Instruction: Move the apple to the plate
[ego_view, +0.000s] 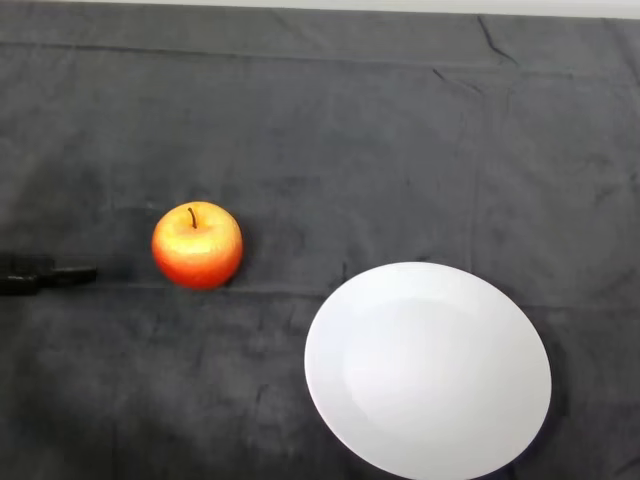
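A single apple (197, 245) sits upright on the dark cloth (330, 130) at the left centre of the frame, its skin red-orange along the bottom and sides, fading to yellow near the top, where a short dark stem stands in the dimple. The fruit looks whole and glossy, with a faint shadow pooled on the cloth to its right.

At the far left edge, level with the apple's lower half, the black tip of the left hand (45, 274) reaches into view, pointing toward the apple and stopping short of it, with a strip of bare cloth between them. So little of the hand shows that whether its fingers are apart or together cannot be told.

One white plate (428, 368) lies in the lower right of the frame, round and bare, its lower rim cut off by the bottom edge of the picture. The apple rests up and to the left of it, clear of the rim, with open cloth between the two.

The cloth runs wrinkled across nearly the whole view, and a pale band marks its far edge along the top of the frame. Count: one apple, one plate, one hand.
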